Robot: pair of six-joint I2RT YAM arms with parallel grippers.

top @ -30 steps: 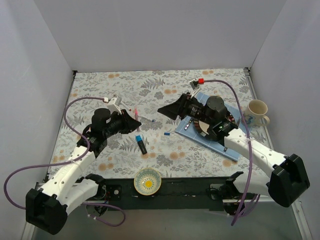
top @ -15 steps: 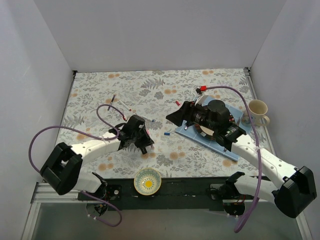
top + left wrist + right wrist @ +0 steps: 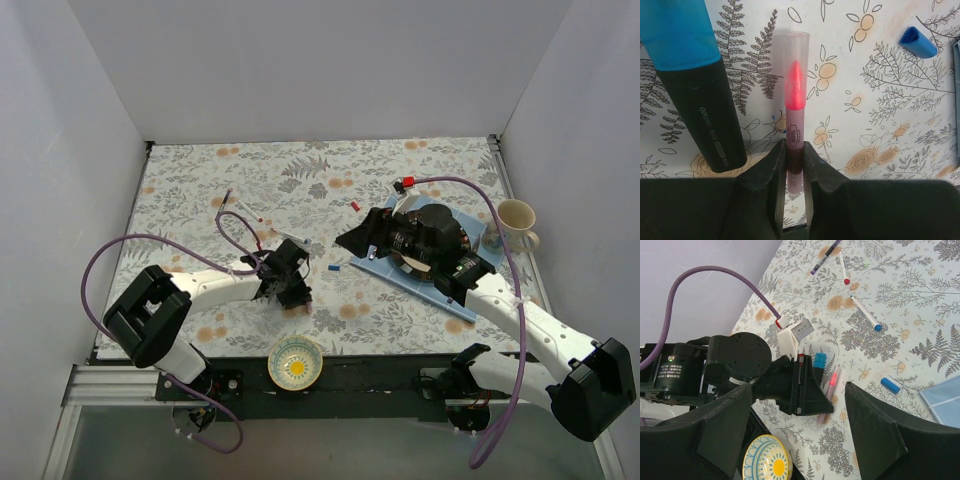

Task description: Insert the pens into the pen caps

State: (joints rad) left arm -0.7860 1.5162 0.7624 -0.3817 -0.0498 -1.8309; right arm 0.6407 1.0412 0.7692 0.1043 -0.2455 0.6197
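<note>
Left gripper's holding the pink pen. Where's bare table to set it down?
Free: the far strip along the back wall; the near patch between bowl and blue mat. Crowded: around the left gripper, pink pen, black marker, blue cap.

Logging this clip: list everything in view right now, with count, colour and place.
pink pen: one, frosted pink, gripped at one end by the left gripper
black marker: one, black with a light-blue end, beside the pink pen
blue cap: one, blue, loose between the arms
red cap: one, red, loose beyond the right gripper
white pens: two, blue-tipped and red-tipped, far left-centre
dark pen: one, dark purple, beside the red-tipped one
bowl: one, yellow and blue, near edge
mug: one, cream, right edge
mat: one, light blue, under the right arm
tablecloth: one, floral
left gripper: shut on the pink pen
right gripper: open, empty
</note>
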